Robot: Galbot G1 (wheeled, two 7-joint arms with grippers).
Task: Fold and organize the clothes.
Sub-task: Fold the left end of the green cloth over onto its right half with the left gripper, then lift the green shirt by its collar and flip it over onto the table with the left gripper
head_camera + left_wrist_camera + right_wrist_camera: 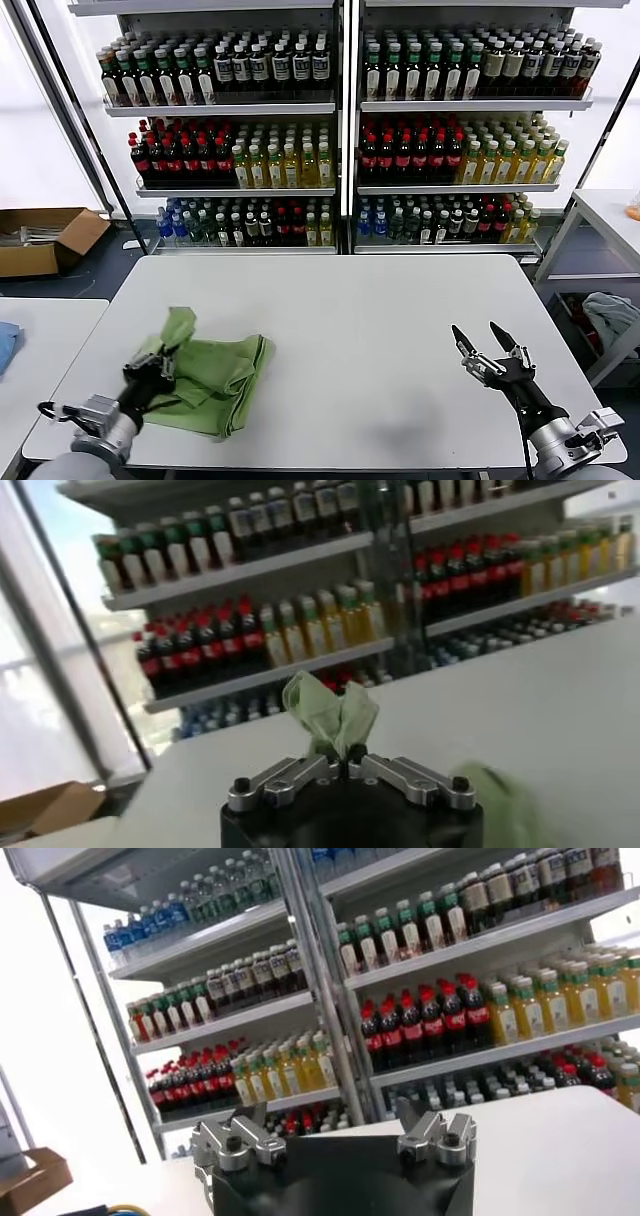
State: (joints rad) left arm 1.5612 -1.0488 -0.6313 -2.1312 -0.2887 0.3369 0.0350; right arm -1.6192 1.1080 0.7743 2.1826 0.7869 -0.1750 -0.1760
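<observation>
**Soft green shirt bunched at the table's left front, pinched by the left gripper**

The white table (380,330) fills the foreground, with shelves of bottles (300,150) behind it. A side table (45,335) stands to the left and carries a bit of blue cloth (6,345) at its edge; a cardboard box (45,240) sits on the floor beyond it.

The shirt (215,375) lies near the table's left front corner, partly folded into a rumpled pile with one flap standing up at its far left. It looks light and limp, likely to sag and slide out of shape when lifted, so a hold on a doubled edge or a corner should serve better than a single layer in the middle.

The left gripper (152,372) sits at the shirt's left edge, its fingers closed on a tuft of green fabric that sprouts up between them in the left wrist view (335,715).

The right gripper (485,345) hovers over bare table on the right, well apart from the shirt, fingers spread and holding nothing.
</observation>
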